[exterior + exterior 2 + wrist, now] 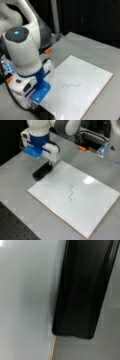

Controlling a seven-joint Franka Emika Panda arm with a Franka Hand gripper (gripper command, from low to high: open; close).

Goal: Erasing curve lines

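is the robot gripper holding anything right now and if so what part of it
It cannot be told. The gripper is right over one end of the black eraser block, beside the whiteboard edge, but its fingers are hidden.

No legible text or labels anywhere

Light is coming from overhead and falling evenly on the grey worktop [15, 175], while the background is staying dark. A bright patch of glare is sitting on the white board [89, 180] in a front view. The eraser [42, 171] is casting only a faint, soft shadow. Both front views are looking soft and blocky, so the curve lines [71, 85] are showing as a thin fuzzy trace. The wrist view is blurring slightly, the eraser [82, 290] covering only part of it as a dark block with fairly clear edges.
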